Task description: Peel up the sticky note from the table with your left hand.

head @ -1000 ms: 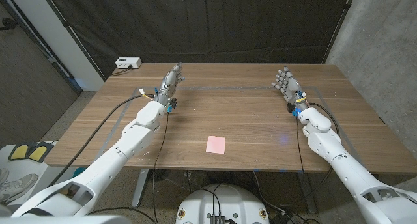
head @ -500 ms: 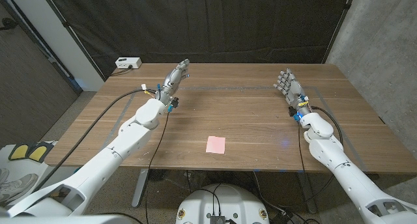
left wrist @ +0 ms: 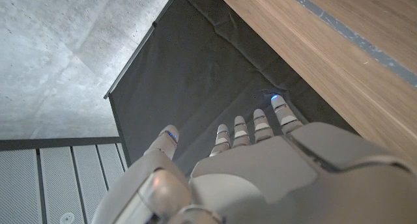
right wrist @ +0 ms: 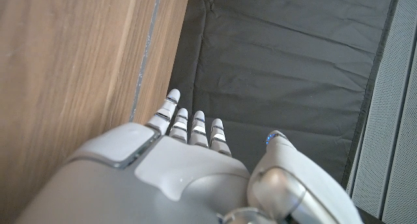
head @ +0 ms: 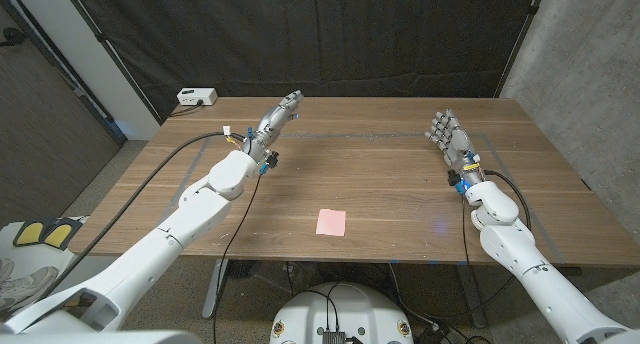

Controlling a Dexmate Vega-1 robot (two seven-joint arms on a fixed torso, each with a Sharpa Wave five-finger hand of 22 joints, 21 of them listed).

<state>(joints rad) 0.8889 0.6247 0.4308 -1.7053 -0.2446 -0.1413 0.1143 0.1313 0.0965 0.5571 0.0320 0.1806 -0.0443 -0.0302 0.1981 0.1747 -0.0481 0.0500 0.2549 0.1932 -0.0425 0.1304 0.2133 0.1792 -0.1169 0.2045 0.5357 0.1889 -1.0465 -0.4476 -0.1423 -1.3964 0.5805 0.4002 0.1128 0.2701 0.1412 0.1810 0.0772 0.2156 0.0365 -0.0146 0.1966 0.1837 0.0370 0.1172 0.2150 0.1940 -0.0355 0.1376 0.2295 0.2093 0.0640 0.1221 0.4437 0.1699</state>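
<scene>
A pink sticky note [head: 331,222] lies on the wooden table [head: 380,184] near its front edge, about midway across. My left hand [head: 277,116] is raised over the far left part of the table, well behind and to the left of the note, fingers stretched out and holding nothing. From the left wrist view the left hand [left wrist: 260,165] points its straight fingers at the black curtain. At the far right my right hand [head: 446,132] is held level with fingers extended forward, empty. In the right wrist view the right hand [right wrist: 169,165] shows straight fingers too.
A small white box [head: 195,96] sits on the table's back left corner. A black curtain [head: 320,34] hangs behind the table. Thin tape lines [head: 350,134] mark the tabletop. A black cable [head: 160,184] trails from my left arm.
My left hand has risen and swung forward and to the right. My right hand has shifted slightly right. The note has not moved.
</scene>
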